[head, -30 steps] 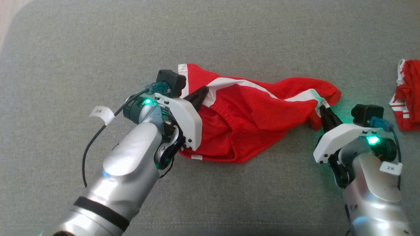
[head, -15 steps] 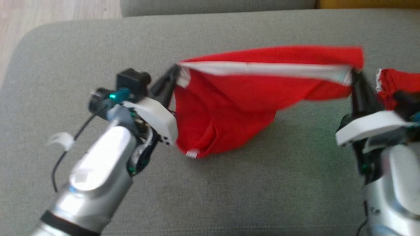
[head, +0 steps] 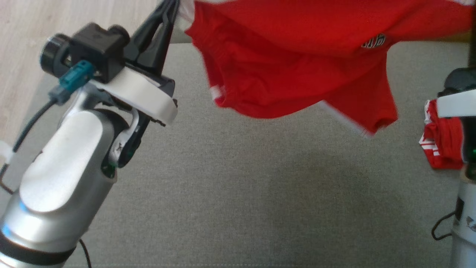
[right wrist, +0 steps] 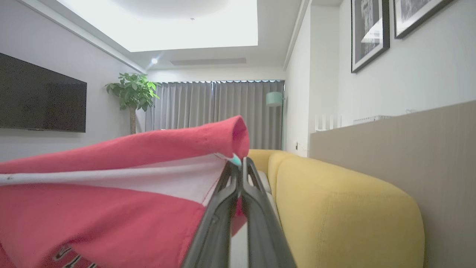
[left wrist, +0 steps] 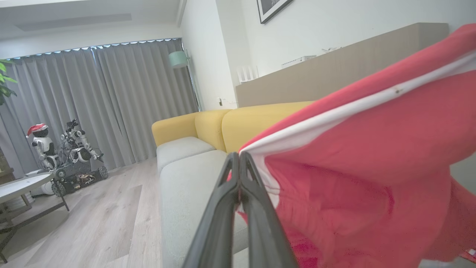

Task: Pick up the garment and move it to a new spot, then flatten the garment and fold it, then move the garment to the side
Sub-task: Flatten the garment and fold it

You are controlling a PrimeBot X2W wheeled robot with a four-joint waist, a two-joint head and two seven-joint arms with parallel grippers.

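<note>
A red garment (head: 297,63) with white stripes and a small dark crest hangs in the air above the grey sofa seat (head: 230,193), stretched between my two grippers. My left gripper (head: 171,4) is shut on its left white-edged corner at the top of the head view. In the left wrist view the left gripper (left wrist: 238,158) pinches the garment (left wrist: 364,160) at its white band. In the right wrist view my right gripper (right wrist: 240,163) is shut on the garment (right wrist: 111,208) at its rolled red edge. The right gripper's white housing (head: 455,106) shows at the right edge of the head view; its fingertips are hidden.
A second crumpled red and white cloth (head: 442,137) lies on the seat at the far right. Wooden floor (head: 22,44) shows beyond the seat's left edge. A yellow sofa back (right wrist: 349,208) and a beige wall panel (right wrist: 427,156) lie ahead of the right wrist.
Both grippers have lifted the garment off the seat and pulled it taut between them. The head camera has also shifted, so the scene sits differently in view.
</note>
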